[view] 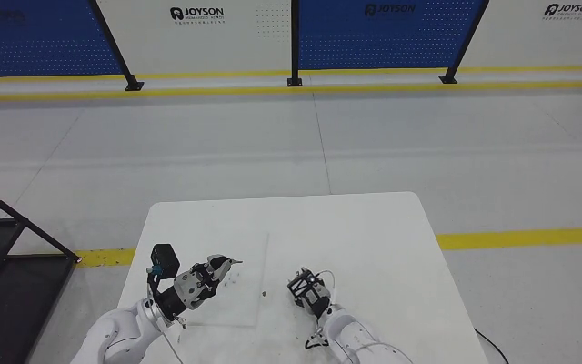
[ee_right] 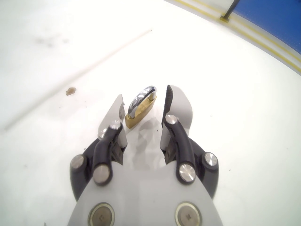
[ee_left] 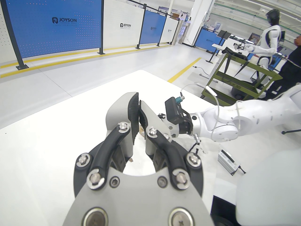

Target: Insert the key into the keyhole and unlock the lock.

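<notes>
A brass padlock point(ee_right: 139, 114) with a chrome shackle point(ee_right: 141, 96) rests on the white table point(view: 364, 237), between the fingers of my right gripper point(ee_right: 144, 92). That gripper is open; one finger point(ee_right: 115, 111) is close beside the lock body and the other stands off with a gap. In the top view the right gripper point(view: 304, 284) is low over the table's near middle. My left gripper point(view: 223, 265) is to its left, pads point(ee_left: 134, 109) pressed together. A thin metal tip, the key point(view: 235, 262), pokes out of it towards the right gripper. The key's head is hidden between the pads.
A small brown stain point(ee_right: 70, 90) and a faint straight line point(ee_right: 94, 59) mark the table near the lock. The right arm point(ee_left: 223, 118) stretches across just beyond the left gripper. The far half of the table is bare. A green cart point(ee_left: 242, 81) stands off the table.
</notes>
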